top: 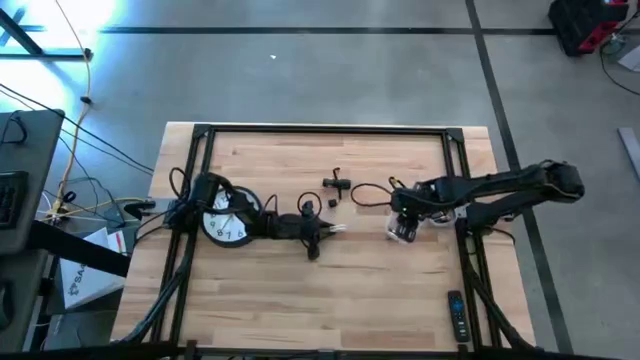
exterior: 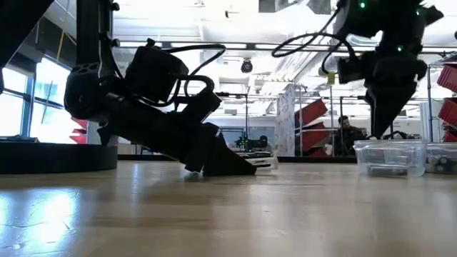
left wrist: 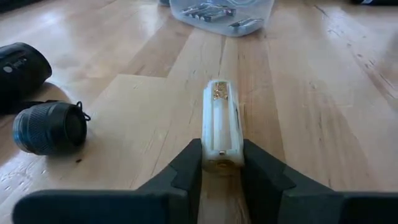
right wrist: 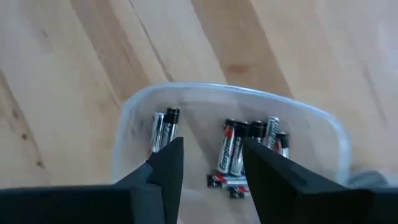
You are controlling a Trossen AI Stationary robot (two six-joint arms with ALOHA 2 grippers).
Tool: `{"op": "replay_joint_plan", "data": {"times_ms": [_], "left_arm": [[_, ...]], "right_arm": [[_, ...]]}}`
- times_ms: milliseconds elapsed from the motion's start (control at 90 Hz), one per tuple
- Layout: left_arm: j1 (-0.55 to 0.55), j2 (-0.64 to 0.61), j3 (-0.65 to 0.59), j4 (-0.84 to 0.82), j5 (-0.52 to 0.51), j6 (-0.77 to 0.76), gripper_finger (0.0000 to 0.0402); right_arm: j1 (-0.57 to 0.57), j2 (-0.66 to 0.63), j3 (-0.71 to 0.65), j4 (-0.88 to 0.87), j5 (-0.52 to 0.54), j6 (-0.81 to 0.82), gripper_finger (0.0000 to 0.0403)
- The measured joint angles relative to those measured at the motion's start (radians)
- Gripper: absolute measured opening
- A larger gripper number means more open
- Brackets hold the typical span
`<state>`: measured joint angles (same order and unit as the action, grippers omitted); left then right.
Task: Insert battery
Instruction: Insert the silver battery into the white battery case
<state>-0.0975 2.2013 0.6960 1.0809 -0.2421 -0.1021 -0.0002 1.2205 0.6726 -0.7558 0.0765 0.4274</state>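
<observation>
Pale wooden worktop [top: 330, 290] carries everything. Left tool [left wrist: 221, 171] lies low near the middle, clamped on a white battery holder [left wrist: 221, 127] whose slot faces up and looks empty. Right tool [right wrist: 208, 165] hangs fingers apart over a clear tub [right wrist: 329, 143], above loose batteries [right wrist: 235, 152]. So the step in hand looks like fetching a cell: next the right tool must drop, pinch one battery without dragging its neighbours, then carry it across to the holder.
</observation>
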Motion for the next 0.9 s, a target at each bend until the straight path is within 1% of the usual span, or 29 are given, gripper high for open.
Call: {"op": "replay_joint_plan", "data": {"times_ms": [89,200,311,444,778,900], "left_arm": [[0.000,0.000,0.000,0.000,0.000,0.000,0.0070],[0.000,0.000,0.000,0.000,0.000,0.000,0.0070],[0.000,0.000,0.000,0.000,-0.001,0.001,0.0070],[0.000,0.000,-0.001,-0.001,-0.001,0.001,0.0070],[-0.002,0.000,-0.001,0.000,-0.003,0.001,0.0070],[-0.002,0.000,-0.001,0.000,-0.004,0.001,0.0070]], "right_arm": [[0.000,0.016,-0.037,0.065,-0.010,0.001,0.0119],[0.000,0.041,-0.065,0.100,0.003,-0.007,0.0112],[0.000,0.062,-0.067,0.107,0.036,-0.028,0.0105],[0.000,0.090,-0.067,0.142,0.037,-0.044,0.0099],[0.000,0.198,-0.064,0.144,0.035,-0.024,0.0085],[0.000,0.216,-0.063,0.148,0.032,-0.024,0.0082]]}}
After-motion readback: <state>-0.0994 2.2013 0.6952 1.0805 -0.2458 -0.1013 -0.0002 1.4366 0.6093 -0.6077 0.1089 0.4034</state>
